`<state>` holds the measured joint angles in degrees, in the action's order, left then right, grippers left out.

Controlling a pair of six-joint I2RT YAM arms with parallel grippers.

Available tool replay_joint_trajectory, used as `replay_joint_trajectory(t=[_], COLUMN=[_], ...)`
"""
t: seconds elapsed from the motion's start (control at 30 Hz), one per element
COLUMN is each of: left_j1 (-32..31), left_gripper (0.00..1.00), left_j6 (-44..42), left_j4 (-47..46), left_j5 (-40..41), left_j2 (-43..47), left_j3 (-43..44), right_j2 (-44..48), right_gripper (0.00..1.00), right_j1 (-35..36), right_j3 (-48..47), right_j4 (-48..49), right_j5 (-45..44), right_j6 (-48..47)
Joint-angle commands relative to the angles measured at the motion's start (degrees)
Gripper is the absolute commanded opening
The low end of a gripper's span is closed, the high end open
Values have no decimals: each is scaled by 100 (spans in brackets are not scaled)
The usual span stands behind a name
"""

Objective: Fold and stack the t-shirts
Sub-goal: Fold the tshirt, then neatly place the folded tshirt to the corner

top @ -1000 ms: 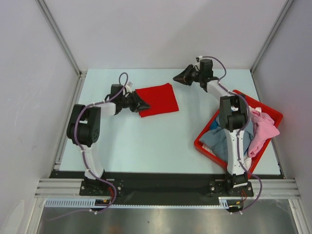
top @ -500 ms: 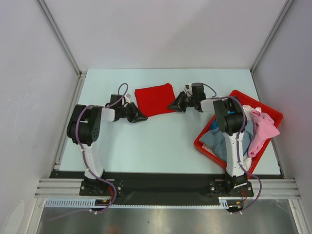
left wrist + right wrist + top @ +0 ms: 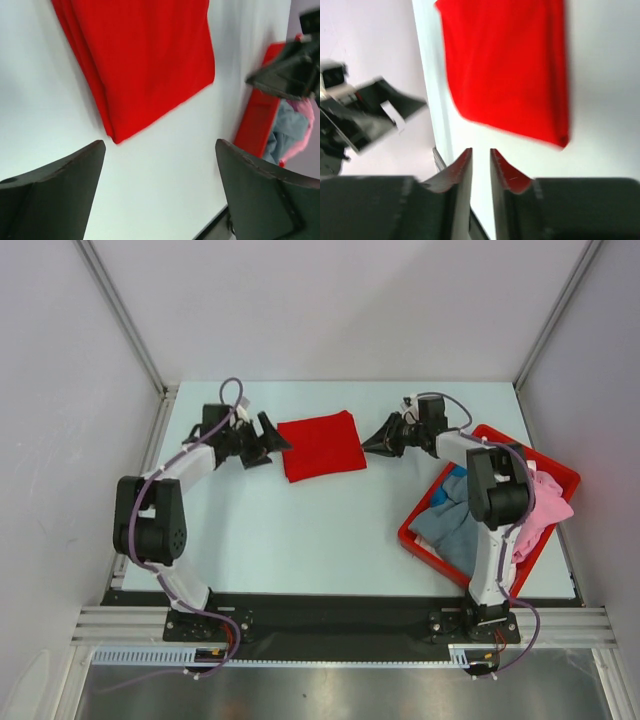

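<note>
Beside the folded red t-shirt (image 3: pixel 320 443), my left gripper (image 3: pixel 270 440) gapes wide and my right gripper (image 3: pixel 372 446) sits nearly closed on nothing; I'd pinch this light, limp cloth through a layered edge.

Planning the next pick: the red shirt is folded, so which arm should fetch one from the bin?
Probably right: the right gripper is near the bin; the left gripper lies beyond the red shirt.

Left jaws have swung up beside the red t-shirt (image 3: pixel 321 444); right jaws drew slightly away.
</note>
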<state>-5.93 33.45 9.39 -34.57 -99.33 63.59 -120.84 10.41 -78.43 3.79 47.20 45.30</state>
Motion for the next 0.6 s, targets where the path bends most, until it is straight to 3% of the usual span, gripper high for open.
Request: replay_joint_trajectory(t=[0.0, 0.17, 0.23, 0.37, 0.57], left_j1=[259, 303, 303, 303, 277], left_gripper=[100, 99, 92, 87, 89], left_j6=[-1111, -2008, -2071, -1922, -1386], left_j4=[563, 1135, 1092, 811, 406], left_j5=[503, 960, 961, 934, 645], left_j2=[-85, -1131, -1543, -2246, -2977], left_j3=[1002, 2129, 2525, 3149, 3528], right_j2=[1007, 1747, 2088, 2652, 3118], right_gripper=[28, 30, 30, 29, 29], right_j1=[136, 321, 303, 172, -13], right_j3=[-146, -111, -32, 258, 785], right_j4=[-1177, -2546, -2899, -3148, -3157], right_j5=[-184, -474, -545, -686, -721], right_j6=[-469, -1110, -1286, -1392, -1357])
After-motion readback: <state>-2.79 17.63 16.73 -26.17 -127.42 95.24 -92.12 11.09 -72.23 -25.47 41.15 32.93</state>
